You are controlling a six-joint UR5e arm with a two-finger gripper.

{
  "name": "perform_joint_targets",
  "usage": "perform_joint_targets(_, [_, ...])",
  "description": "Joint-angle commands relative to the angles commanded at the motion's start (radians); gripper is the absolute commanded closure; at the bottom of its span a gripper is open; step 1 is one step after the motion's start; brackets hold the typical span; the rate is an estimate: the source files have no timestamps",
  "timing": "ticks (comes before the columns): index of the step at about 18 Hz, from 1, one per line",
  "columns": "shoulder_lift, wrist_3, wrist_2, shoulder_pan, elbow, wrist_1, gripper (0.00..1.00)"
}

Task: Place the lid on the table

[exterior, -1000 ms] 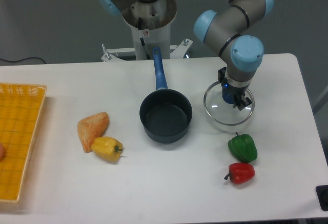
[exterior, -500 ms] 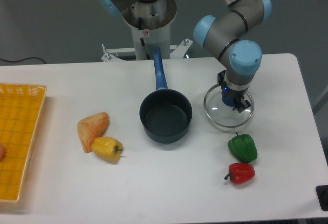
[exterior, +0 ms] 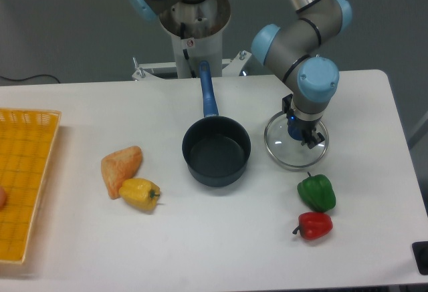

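One glass lid [exterior: 295,146] sits under the gripper [exterior: 298,134], whose jaws are closed around its dark blue knob; whether the lid touches the white table [exterior: 221,238] is unclear. Left of the jaws is one saucepan [exterior: 216,150]. Below them lie one green pepper [exterior: 316,192] and one red pepper [exterior: 313,225]. Far left are one yellow pepper [exterior: 139,194], one orange piece [exterior: 120,166] and one yellow tray [exterior: 23,178] at the edge.

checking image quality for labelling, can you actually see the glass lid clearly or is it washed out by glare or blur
Fixed camera: sharp focus, even soft lighting, faint shadows. The lid shows mainly by its metal rim; its clear glass blends into the white table. The claw and wrist cover its knob.
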Motion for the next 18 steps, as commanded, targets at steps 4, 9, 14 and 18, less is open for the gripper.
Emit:
perform_joint_targets(4, [0.000, 0.002, 0.000, 0.000, 0.000, 0.000, 0.44])
perform_joint_targets(9, [0.000, 0.000, 0.000, 0.000, 0.000, 0.000, 0.43])
perform_joint_targets(14, [-0.002, -0.002, 0.000, -0.002, 0.000, 0.000, 0.43])
perform_joint_targets(18, [-0.006, -0.002, 0.000, -0.002, 0.000, 0.000, 0.43])
